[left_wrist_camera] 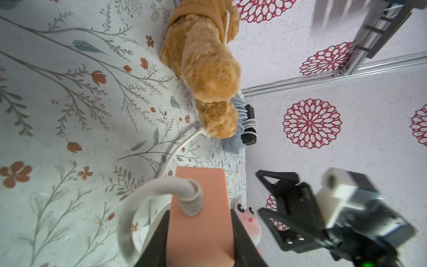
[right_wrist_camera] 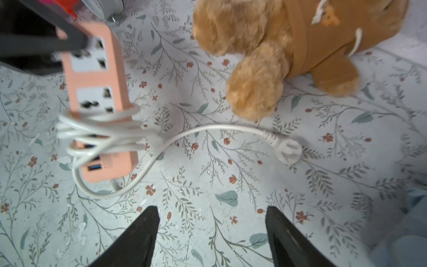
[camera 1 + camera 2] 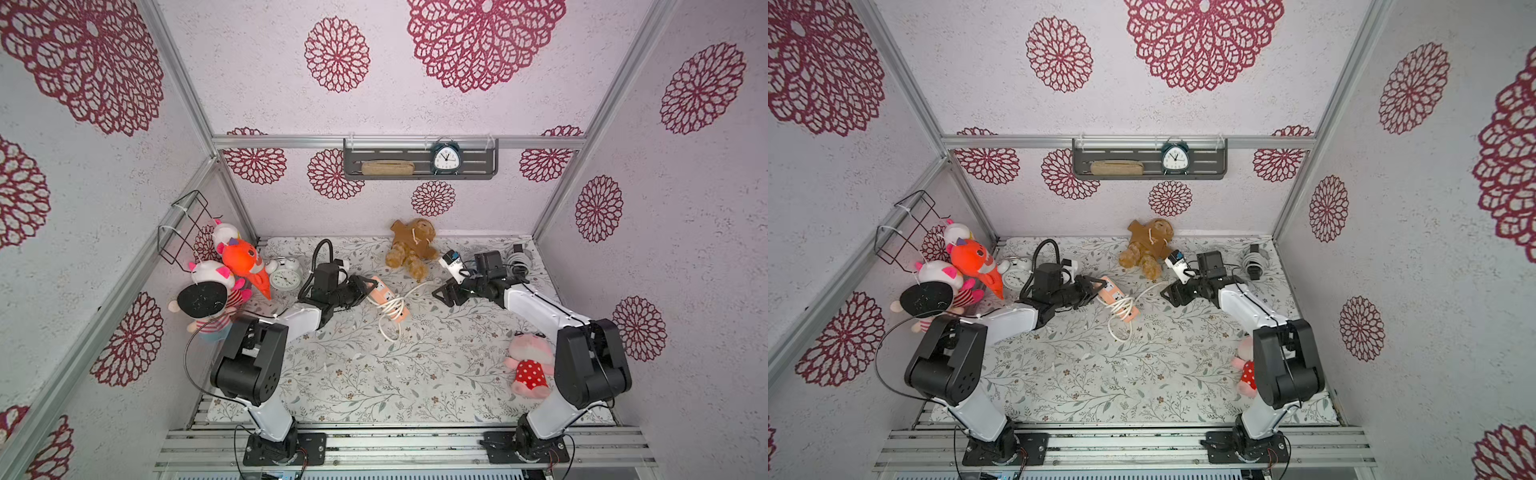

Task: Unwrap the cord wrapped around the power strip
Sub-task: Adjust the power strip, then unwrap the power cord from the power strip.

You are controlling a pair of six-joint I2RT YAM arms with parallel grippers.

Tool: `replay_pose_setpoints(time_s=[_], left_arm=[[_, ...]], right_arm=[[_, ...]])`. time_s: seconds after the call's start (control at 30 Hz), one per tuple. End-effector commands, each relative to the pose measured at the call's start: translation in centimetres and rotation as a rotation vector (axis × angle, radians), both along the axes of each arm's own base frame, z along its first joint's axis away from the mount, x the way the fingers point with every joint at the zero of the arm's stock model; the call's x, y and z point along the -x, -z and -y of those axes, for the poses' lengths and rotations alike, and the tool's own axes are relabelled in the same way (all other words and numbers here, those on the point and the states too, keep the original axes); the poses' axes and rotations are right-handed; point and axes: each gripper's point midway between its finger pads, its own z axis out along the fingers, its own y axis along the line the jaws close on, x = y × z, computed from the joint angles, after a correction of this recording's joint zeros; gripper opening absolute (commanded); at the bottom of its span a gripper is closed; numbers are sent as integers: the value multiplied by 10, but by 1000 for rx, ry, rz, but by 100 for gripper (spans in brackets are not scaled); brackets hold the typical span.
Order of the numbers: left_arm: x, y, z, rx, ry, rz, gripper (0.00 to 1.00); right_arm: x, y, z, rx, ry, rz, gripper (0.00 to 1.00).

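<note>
strip: peach power strip (image 3: 384,293) mid-table; end clamped in left gripper (image 1: 198,231)
right gripper (image 2: 211,208): spread wide, empty; near plug (image 2: 290,151)
progress: plug end free; cord (image 2: 99,131) loops remain around strip; most unwinding left

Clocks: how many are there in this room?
2. A dark clock stands on the wall shelf; a white clock sits on the table beside the orange toy. More could hide behind the toys.
</note>
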Motion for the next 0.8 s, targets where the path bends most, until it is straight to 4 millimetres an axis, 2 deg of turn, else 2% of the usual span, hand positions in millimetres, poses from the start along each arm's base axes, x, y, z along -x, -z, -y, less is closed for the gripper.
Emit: replay_pose_setpoints(time_s=[0.0, 0.17, 0.27, 0.4, 0.57, 0.77], left_arm=[[-1, -58, -5, 81, -36, 61, 0], [-3, -82, -27, 102, -158, 83, 0], [-7, -83, -37, 119, -233, 79, 0], [-12, -79, -47, 200, -327, 83, 0], [-13, -76, -48, 230, -345, 82, 0], [-6, -77, -53, 228, -363, 86, 0]], right_arm=[[4, -8, -27, -80, -106, 91, 76], [29, -16, -56, -191, -129, 49, 73], [42, -29, -72, -283, -87, 34, 67], [47, -21, -82, -340, 40, -46, 58], [68, -20, -120, -402, 16, -42, 67], [64, 5, -139, -442, 49, -110, 73]])
